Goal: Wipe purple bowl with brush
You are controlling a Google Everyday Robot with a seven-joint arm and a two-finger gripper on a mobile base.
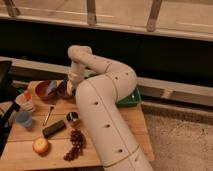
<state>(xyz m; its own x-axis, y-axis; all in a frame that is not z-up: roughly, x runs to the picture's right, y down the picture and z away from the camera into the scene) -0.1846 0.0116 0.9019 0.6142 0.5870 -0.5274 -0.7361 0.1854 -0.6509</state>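
Purple bowl (63, 90) beneath closed jaws, orange bowl (44, 93) alongside, bluish item (52, 87) inside

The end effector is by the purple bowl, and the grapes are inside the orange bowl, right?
Not quite. The grapes are not in the orange bowl; they lie on the wooden table, near its front edge, as the camera view shows. The rest is right: the end effector is at the purple bowl.

One camera looks steeply down from behind the white perforated robot arm (107, 117), close, facing a pale wooden table (137, 125) and dark wall (150, 55); the gripper (69, 88), seemingly near the table's far edge, sits left of centre.
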